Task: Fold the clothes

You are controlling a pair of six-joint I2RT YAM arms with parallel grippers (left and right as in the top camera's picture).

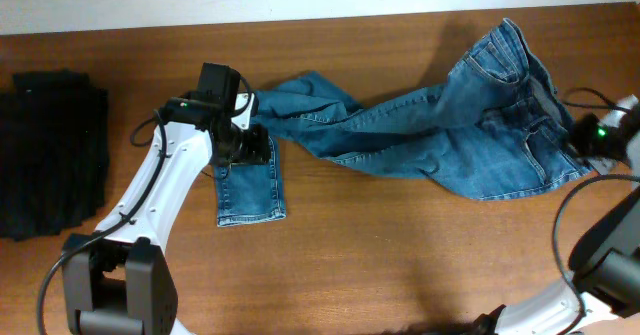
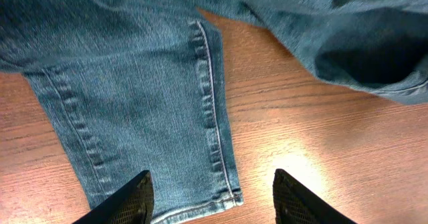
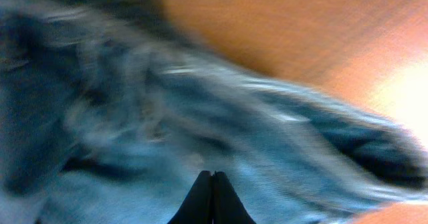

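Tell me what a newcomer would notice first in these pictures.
The blue jeans sprawl crumpled across the middle and right of the wooden table, one leg bending down to a hem at centre left. The left gripper hangs open right over that hem. The right gripper is shut at the waistband end, its view too blurred to show a pinch. A black folded pile sits apart at the far left.

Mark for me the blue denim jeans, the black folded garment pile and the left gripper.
blue denim jeans (image 1: 440,140): overhead view, on the upper leg.
black folded garment pile (image 1: 50,155): overhead view, middle of the pile.
left gripper (image 2: 212,184): left wrist view, midway between its fingertips.
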